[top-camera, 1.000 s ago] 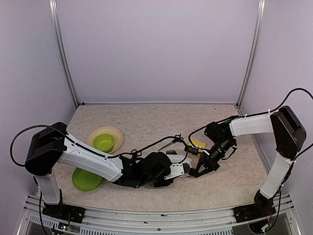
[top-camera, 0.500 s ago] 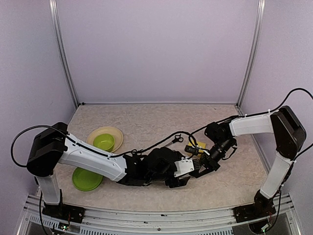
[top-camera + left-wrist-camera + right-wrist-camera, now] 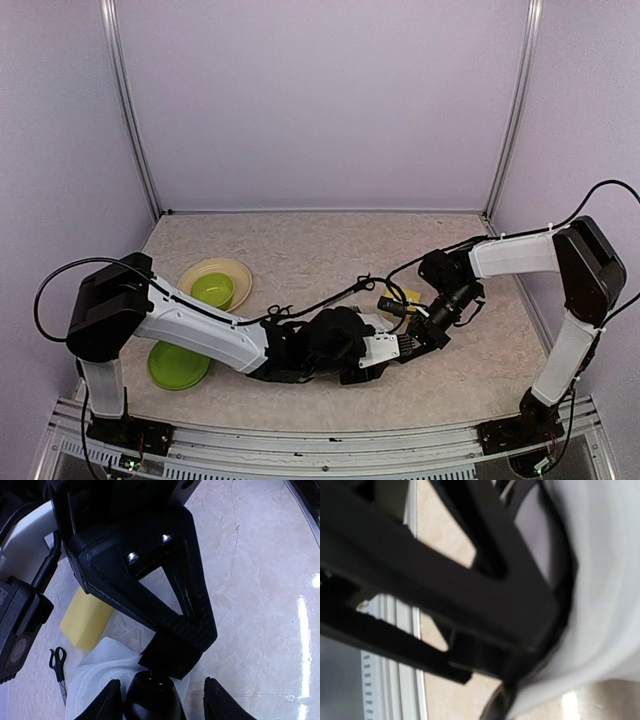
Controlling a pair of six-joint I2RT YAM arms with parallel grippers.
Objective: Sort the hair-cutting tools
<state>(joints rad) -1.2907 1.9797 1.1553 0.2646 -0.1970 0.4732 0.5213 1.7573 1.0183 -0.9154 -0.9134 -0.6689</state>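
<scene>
In the left wrist view the rounded black end of the electric clipper sits between my left gripper's fingers, close to the left one with a gap on the right. The clipper lies at the mouth of the white pouch. My right gripper stands just above it, shut on the pouch's edge. One pair of black-handled scissors lies left of the pouch. From above, my left gripper and right gripper meet mid-table and hide the pouch; the scissors lie behind them.
A yellow pad lies beside the pouch, and the top view shows the yellow pad too. A green bowl on a pale yellow plate and a green plate sit at the left. The metal rail runs along the near edge.
My left arm has reached further right until its gripper meets the right gripper, covering the small comb guard seen earlier. The right arm has stayed put.
</scene>
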